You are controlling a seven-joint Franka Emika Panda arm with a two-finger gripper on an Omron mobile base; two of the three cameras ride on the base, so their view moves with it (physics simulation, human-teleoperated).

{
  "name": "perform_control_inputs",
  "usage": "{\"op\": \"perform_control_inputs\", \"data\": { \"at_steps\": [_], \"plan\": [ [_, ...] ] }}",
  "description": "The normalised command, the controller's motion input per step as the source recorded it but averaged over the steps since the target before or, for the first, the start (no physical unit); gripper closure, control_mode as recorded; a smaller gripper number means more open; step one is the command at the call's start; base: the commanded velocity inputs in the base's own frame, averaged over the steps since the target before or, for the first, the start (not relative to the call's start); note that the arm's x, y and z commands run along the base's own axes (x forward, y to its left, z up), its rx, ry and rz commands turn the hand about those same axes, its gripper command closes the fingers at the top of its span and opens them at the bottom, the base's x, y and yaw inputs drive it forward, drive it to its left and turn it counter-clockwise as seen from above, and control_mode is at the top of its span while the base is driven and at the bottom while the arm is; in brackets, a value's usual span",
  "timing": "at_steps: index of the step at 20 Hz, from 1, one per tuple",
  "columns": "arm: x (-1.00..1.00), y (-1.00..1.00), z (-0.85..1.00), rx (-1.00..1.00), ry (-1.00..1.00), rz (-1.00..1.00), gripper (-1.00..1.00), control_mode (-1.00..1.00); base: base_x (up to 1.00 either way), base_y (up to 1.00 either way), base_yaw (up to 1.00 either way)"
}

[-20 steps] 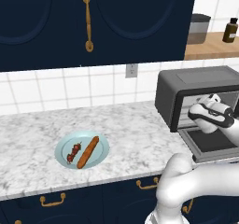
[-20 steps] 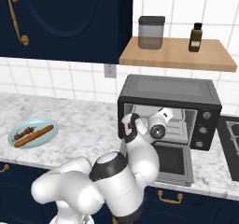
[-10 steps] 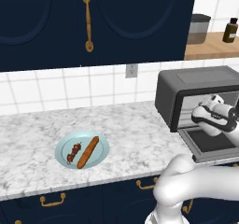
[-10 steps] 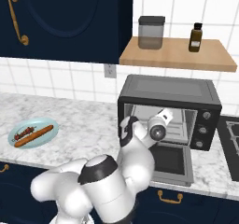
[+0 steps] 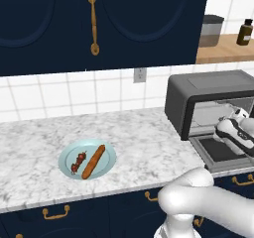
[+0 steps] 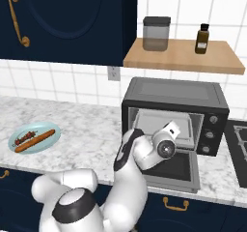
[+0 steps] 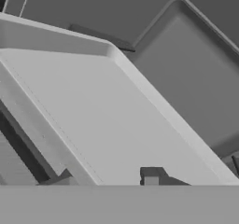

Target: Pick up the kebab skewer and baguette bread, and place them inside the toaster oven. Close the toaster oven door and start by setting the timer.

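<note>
From the left base view, we see our tool [image 5: 222,126] at the mouth of the toaster oven [image 5: 211,100], whose toaster oven door [image 5: 218,152] lies dropped flat beneath it, leaving the cavity open for loading. Well off to the tool's left on the desk [image 5: 139,143], the kebab skewer [image 5: 78,161] and baguette bread [image 5: 94,161] rest side by side on a blue plate [image 5: 106,152], not yet fetched.

From the right base view, we gain the oven's knobs [image 6: 208,135] and the shelf [image 6: 183,57] above.

In the hand view, a pale tray [image 7: 93,111] sits right before the tool; we judge its jaws open, fingers apart at the tray's rim, perhaps to draw it out.
</note>
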Motion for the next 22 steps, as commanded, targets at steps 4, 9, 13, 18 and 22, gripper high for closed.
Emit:
{"op": "perform_control_inputs", "data": {
  "at_steps": [4, 9, 13, 18, 22],
  "plan": [
    [-0.70, -0.26, 0.20, 0.03, 0.01, 0.00, 1.00, -1.00, 0.00, 0.00, 0.00],
    [-0.56, -0.22, 0.29, 0.00, 0.06, 0.00, 1.00, -1.00, 0.00, 0.00, 0.00],
    [-0.53, -0.27, 0.23, 0.00, 0.08, 0.00, 1.00, -1.00, 0.00, 0.00, 0.00],
    [-0.31, -0.15, 0.41, 0.00, 0.05, 0.00, -1.00, -1.00, 0.00, 0.00, 0.00],
    [-0.58, 0.04, 0.76, 0.00, 0.01, 0.00, -1.00, -1.00, 0.00, 0.00, 0.00]
  ]
}}
